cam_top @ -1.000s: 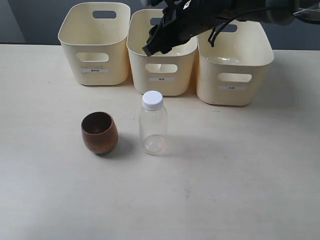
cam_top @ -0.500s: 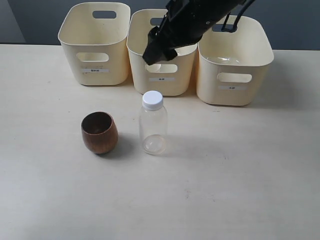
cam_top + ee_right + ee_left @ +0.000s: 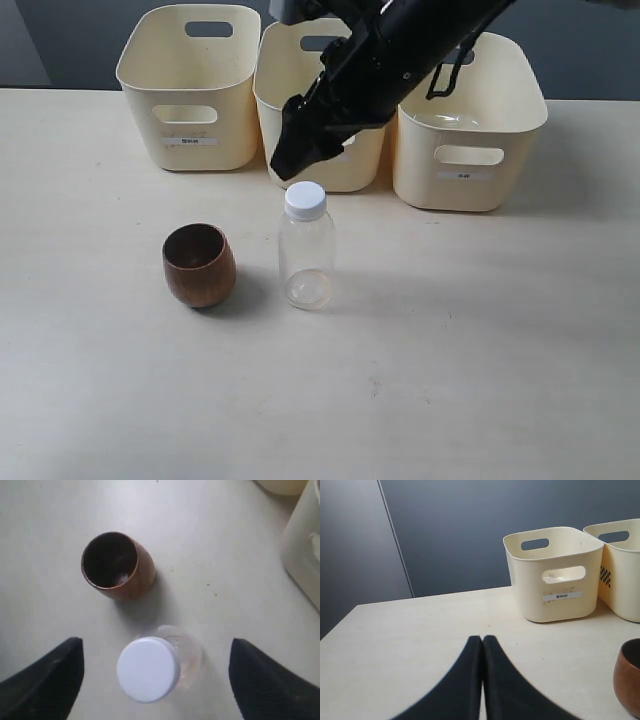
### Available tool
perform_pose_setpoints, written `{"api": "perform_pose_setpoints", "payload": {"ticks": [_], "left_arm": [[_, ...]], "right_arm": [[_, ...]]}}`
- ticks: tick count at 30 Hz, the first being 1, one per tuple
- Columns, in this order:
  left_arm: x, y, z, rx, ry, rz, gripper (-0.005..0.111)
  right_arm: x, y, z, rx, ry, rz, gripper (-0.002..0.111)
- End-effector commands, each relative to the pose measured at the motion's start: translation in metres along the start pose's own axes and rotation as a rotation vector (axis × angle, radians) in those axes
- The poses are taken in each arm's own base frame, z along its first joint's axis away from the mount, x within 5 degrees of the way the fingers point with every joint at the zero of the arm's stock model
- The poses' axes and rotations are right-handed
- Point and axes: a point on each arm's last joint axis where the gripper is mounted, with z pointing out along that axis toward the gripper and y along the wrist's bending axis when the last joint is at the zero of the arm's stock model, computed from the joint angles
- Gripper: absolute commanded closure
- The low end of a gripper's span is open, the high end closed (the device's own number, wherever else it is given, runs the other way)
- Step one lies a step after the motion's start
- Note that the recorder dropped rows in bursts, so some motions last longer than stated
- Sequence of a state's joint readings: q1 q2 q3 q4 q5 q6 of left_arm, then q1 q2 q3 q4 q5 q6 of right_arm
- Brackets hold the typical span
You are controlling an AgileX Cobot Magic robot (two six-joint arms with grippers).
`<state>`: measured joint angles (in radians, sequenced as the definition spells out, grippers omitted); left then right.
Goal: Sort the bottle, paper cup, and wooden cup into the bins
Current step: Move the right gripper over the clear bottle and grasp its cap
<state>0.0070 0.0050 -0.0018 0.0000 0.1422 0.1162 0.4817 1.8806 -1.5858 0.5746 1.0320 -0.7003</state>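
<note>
Bottle [image 3: 306, 250] stands upright near the middle of the bench [image 3: 470, 350], with its white cap [image 3: 305, 200] on; the wooden cup [image 3: 199, 264] stands just beside it, on its left in the exterior view, open side up and not touching it; three bins [image 3: 190, 100] sit side by side in a row at the back of the bench; the right fingers [image 3: 47, 680] are spread wide and hold nothing; they hang just above the bottle, and the right wrist view shows the white cap between them; the right arm [image 3: 420, 40] reaches across the front of the middle bin [image 3: 290, 60]; the left fingers [image 3: 470, 680] are pressed together with nothing between them, high over the bench.
</note>
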Motion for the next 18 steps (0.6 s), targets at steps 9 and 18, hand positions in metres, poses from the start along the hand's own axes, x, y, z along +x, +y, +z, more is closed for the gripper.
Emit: {"api": "perform_pose_setpoints", "payload": {"ticks": [9, 18], "left_arm": [[0.000, 0.000, 0.000, -0.002, -0.010, -0.002, 0.107], [0.000, 0.000, 0.000, -0.002, -0.010, -0.002, 0.107]], "right_arm": [[0.004, -0.001, 0.031, 0.011, 0.079, -0.043, 0.033], [0.001, 0.009, 0.039, 0.062, 0.106, -0.103, 0.033]]}}
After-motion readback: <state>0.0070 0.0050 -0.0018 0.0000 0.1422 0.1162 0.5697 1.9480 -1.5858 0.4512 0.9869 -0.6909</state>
